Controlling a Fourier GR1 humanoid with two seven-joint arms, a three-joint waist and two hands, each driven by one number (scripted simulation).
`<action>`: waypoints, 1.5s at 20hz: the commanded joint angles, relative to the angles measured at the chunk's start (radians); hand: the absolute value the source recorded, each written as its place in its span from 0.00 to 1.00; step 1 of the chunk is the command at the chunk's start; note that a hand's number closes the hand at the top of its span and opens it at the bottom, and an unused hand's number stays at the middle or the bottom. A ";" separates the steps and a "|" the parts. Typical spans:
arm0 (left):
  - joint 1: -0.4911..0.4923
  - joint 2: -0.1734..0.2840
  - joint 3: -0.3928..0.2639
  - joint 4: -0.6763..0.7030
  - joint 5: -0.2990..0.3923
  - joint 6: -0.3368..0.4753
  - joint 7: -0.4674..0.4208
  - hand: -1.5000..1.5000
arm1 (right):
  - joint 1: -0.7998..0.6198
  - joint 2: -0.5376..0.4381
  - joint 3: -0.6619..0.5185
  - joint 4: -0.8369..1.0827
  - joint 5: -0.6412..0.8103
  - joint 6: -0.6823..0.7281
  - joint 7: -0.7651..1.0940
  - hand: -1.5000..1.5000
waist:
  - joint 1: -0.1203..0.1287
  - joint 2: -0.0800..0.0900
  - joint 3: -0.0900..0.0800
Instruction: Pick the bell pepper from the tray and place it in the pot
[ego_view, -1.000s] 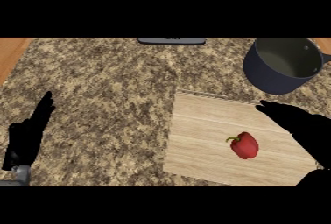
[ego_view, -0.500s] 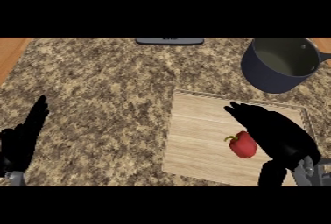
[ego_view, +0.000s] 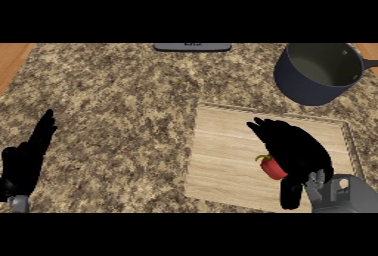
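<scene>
- We've got the bell pepper (ego_view: 272, 168) lying on the wooden tray (ego_view: 221, 150), toward its right half and a bit below the middle.
- It's glossy red with a small yellow-green stem poking out at its upper left. Only its left part shows, the rest is tucked under the hand.
- Our right hand (ego_view: 295, 152) sits right over the pepper, palm down, covering its right side. The fingers stretch up and to the left across the tray and the thumb hangs down past the pepper's lower edge. We honestly can't tell whether the hand is closed on the pepper or just hovering over it.
- The tray is light wood with a shallow groove running round its border, and it lies flat on the speckled granite counter (ego_view: 125, 100).
- The pot (ego_view: 325, 72) is dark blue-grey with a dark grey-green inside, and it stands on the counter just past the tray's upper right corner, well apart from the pepper.
- Our left hand (ego_view: 26, 162) rests at the far left edge of the counter, fingers straight and pointing up, touching nothing.
- 1 dark flat object (ego_view: 192, 47) lies at the counter's top edge.
</scene>
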 joint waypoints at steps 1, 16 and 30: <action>0.022 -0.032 0.007 -0.013 -0.030 -0.010 -0.011 0.50 | 0.009 0.030 -0.038 0.056 0.044 0.060 -0.032 0.00 | -0.001 0.000 0.000; 0.002 -0.093 0.080 0.032 -0.077 -0.078 -0.044 0.50 | 0.014 0.174 -0.081 0.255 0.288 0.029 -0.172 0.00 | 0.000 0.001 0.000; -0.035 -0.135 0.096 -0.023 -0.141 -0.091 0.050 0.50 | 0.071 0.123 -0.133 0.233 0.411 0.027 -0.418 1.00 | -0.005 0.000 0.000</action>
